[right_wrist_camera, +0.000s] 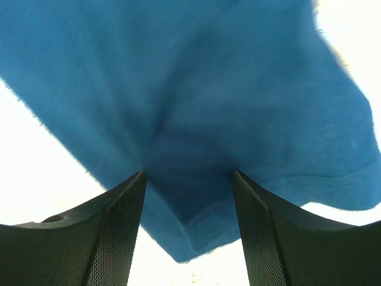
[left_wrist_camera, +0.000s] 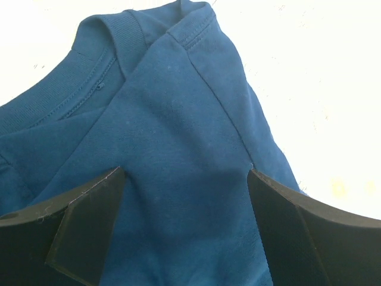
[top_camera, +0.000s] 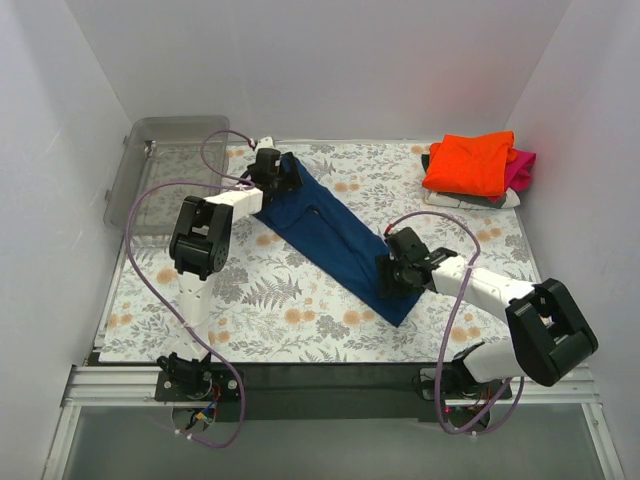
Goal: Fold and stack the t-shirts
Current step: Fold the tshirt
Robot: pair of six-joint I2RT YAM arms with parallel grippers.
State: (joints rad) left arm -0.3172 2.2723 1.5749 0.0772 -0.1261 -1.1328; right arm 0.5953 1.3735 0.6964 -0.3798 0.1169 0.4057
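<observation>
One table point(top_camera: 300, 312) carries four t-shirts, comprising one partly folded navy t-shirt point(top_camera: 330, 235) and three folded in one stack (one orange t-shirt point(top_camera: 468, 162), one magenta t-shirt point(top_camera: 522, 168), one greyish t-shirt point(top_camera: 472, 199)), plus one clear bin point(top_camera: 160, 142), and two arms bear one left tool point(top_camera: 282, 174) and one right tool point(top_camera: 392, 272).

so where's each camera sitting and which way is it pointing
top external: fixed above and behind, looking down at the table; shows left arm, right arm, left claw and right claw at the navy shirt.
left wrist: on the left arm, looking down at the shirt's collar; own fingers show.
right wrist: on the right arm, looking at a shirt corner; own fingers show.
shared: all see the navy shirt.
</observation>
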